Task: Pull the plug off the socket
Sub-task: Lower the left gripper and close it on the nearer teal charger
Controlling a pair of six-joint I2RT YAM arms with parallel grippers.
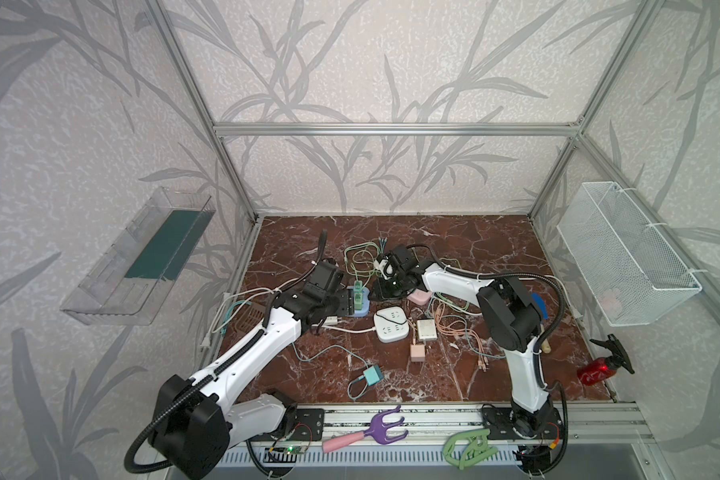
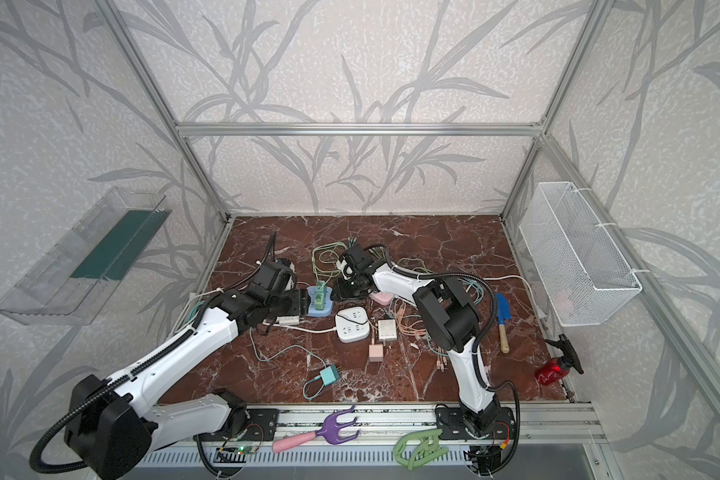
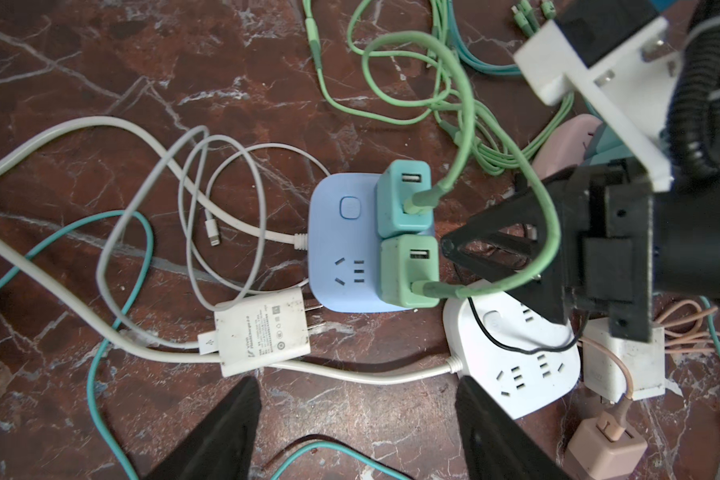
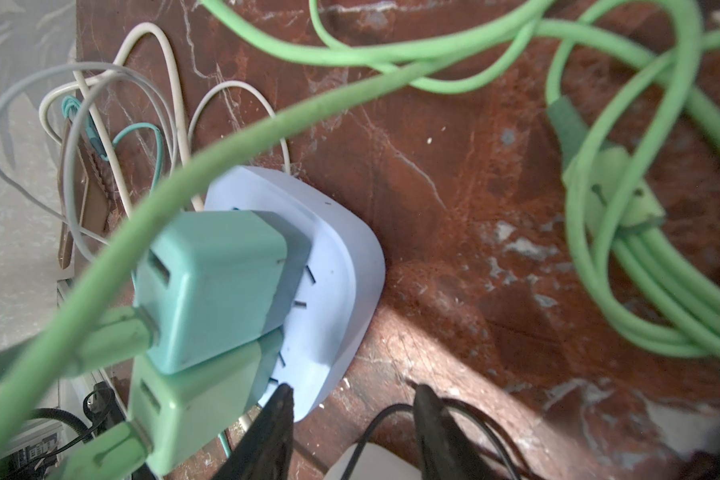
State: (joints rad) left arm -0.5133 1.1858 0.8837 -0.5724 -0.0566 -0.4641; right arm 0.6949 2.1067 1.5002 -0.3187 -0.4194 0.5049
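A pale blue socket [image 3: 341, 249] lies on the marble floor in both top views [image 1: 360, 311] [image 2: 321, 308]. Two plugs sit in it side by side: a teal plug [image 3: 404, 199] [image 4: 213, 286] and a light green plug [image 3: 408, 270] [image 4: 192, 395], each with a green cable. My left gripper [image 3: 356, 399] [image 1: 345, 303] is open, just short of the socket, with only floor and cables between its fingers. My right gripper [image 4: 352, 395] [image 1: 375, 294] is open on the socket's other side. One of its fingertips [image 4: 283, 399] rests at the socket's edge beside the light green plug.
A white charger [image 3: 262, 332] lies unplugged by the socket, amid white and teal cables. A white power strip [image 3: 516, 353] [image 1: 391, 324], a pink adapter [image 1: 417, 352], a teal adapter [image 1: 373, 375] and coiled green cable [image 4: 641, 270] lie around. A red spray bottle [image 1: 599, 368] stands far right.
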